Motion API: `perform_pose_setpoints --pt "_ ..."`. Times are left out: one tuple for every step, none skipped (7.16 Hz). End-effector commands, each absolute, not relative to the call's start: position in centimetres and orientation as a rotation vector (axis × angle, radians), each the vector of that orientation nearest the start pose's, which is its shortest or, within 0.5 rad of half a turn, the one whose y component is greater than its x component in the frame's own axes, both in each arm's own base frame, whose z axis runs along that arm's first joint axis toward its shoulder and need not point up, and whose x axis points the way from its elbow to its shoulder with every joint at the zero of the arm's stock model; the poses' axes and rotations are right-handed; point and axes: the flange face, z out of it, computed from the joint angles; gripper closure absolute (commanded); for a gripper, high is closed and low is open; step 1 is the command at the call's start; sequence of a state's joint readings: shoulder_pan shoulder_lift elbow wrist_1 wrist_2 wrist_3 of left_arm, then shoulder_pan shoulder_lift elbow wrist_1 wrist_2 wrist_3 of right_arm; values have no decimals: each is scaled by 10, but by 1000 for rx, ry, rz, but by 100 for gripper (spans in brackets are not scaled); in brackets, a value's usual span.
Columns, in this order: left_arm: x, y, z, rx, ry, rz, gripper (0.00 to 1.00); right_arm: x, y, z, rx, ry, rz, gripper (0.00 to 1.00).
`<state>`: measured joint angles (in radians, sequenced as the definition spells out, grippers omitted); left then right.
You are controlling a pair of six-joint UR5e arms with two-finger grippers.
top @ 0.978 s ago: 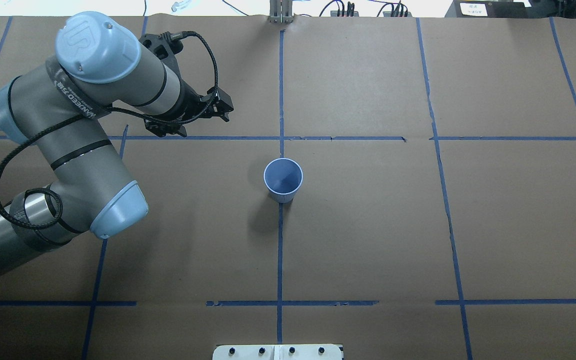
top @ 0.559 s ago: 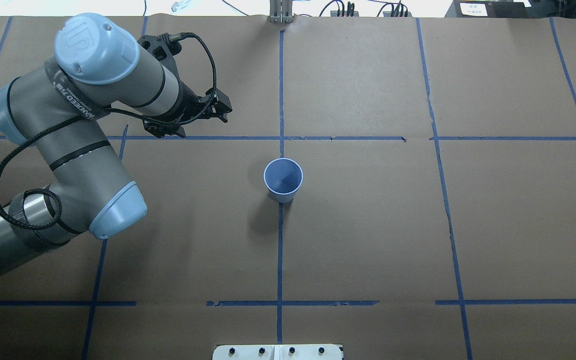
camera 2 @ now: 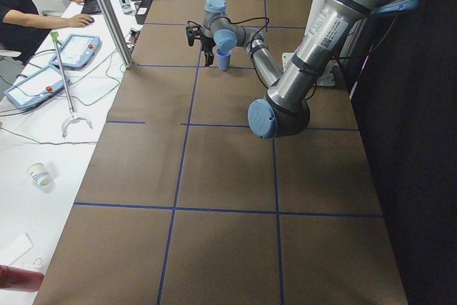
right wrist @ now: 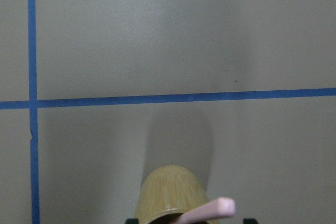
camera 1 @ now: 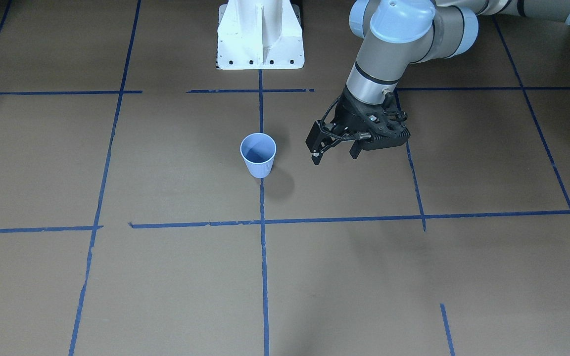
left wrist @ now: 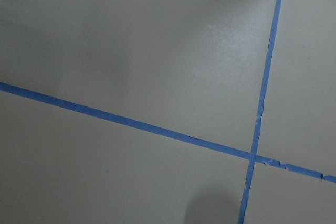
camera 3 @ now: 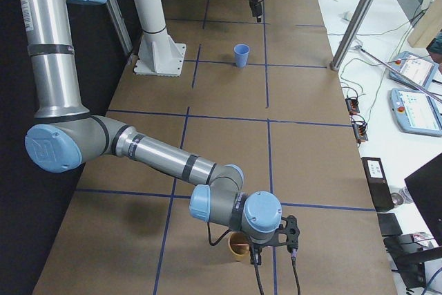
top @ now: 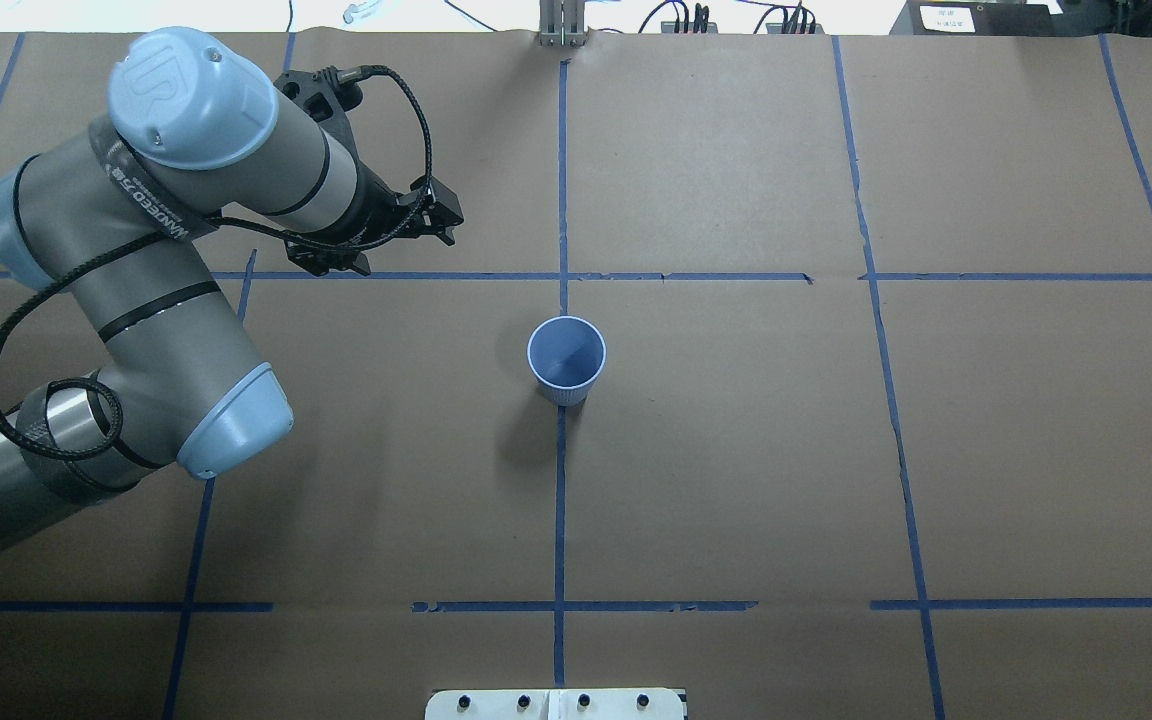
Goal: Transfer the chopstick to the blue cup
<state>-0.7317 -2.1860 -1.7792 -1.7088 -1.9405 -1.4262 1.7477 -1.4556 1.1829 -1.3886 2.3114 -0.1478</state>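
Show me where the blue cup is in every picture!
Front-facing: blue cup a little left of the middle, on the long blue tape line.
Overhead: cup in the middle, on that line.
Left side: cup far off, top middle.
Right side: cup top middle.
Left wrist: not in it.
Right wrist: not in it; only a tan cup.
Shared landmark: the tape line under the cup.

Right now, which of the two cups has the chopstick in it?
The tan cup in the right wrist view: a pink chopstick pokes out over its rim. The blue cup at the middle of the table looks empty.
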Motion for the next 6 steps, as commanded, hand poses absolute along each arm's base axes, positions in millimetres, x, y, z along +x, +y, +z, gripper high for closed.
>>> perform_pose_setpoints --pt "415 -504 194 95 1008 -358 4 150 -504 775 22 -743 54 40" --pt "416 -503 194 94 1008 -357 4 150 -504 775 19 -741 63 55" --pt "416 -503 193 96 1011 -356 4 150 -504 775 20 -741 62 70" --pt "416 -503 193 95 1010 -356 4 150 -504 775 18 -735 63 83" --pt "416 -503 193 94 1010 -358 4 151 -505 775 19 -732 62 93" --pt "415 -503 193 98 1010 -358 4 151 -505 774 20 -732 61 97"
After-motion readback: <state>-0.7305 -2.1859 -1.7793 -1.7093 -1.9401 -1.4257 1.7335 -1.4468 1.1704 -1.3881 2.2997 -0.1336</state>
